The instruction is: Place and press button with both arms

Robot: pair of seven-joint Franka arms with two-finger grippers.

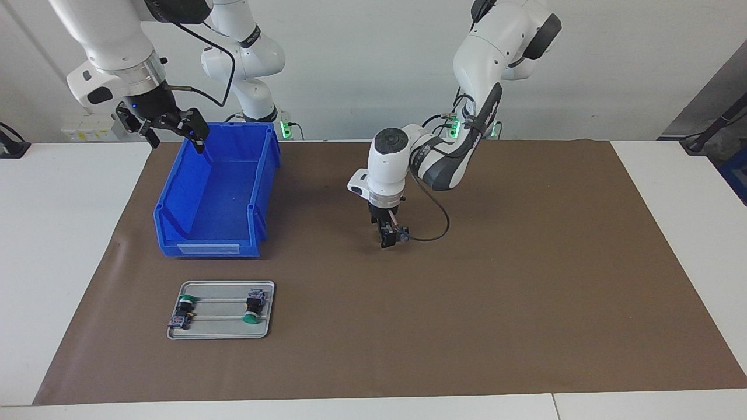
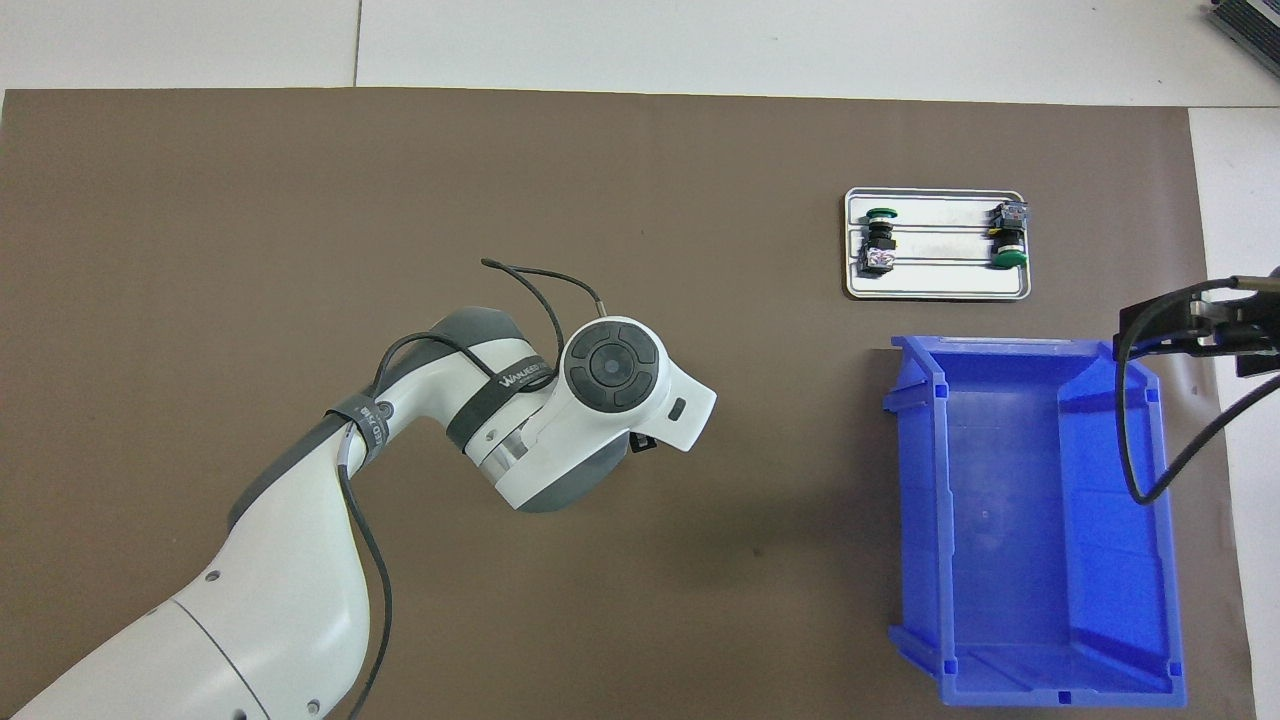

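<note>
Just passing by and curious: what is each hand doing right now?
Left hand: open, low over the brown mat; cannot tell if anything is in it.
Right hand: open, empty, over the blue bin's rim.

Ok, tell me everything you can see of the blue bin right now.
The blue bin looks like moulded plastic: open-topped, rectangular, with ribbed corners, a pale label strip on its low front lip and a taller wall at the robots' end. It stands upright on the brown mat toward the right arm's end of the table, nearer to the robots than the metal tray. Nothing shows inside it. The right gripper hangs open over its rim nearest the metal tray, apparently not touching it.
</note>
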